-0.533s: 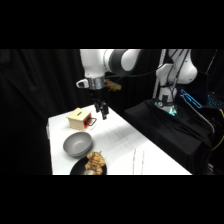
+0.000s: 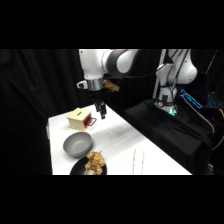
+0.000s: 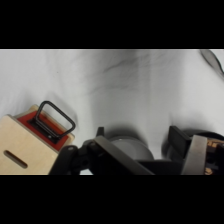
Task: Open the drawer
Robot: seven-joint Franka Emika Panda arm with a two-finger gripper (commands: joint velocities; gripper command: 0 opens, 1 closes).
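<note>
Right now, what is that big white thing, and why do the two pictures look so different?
It is a robot arm. Its gripper hangs over a white table. One picture comes from a camera beside the table. The other comes from a camera on the arm's wrist, looking down past the gripper. On the table stand a small wooden box with a red drawer and its dark handle, a grey bowl and a dark plate of food. I see nothing held.

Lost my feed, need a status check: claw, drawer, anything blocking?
Claw above table, beside drawer, handle not gripped. Drawer looks shut in box. Bowl off to the side, path clear.
</note>
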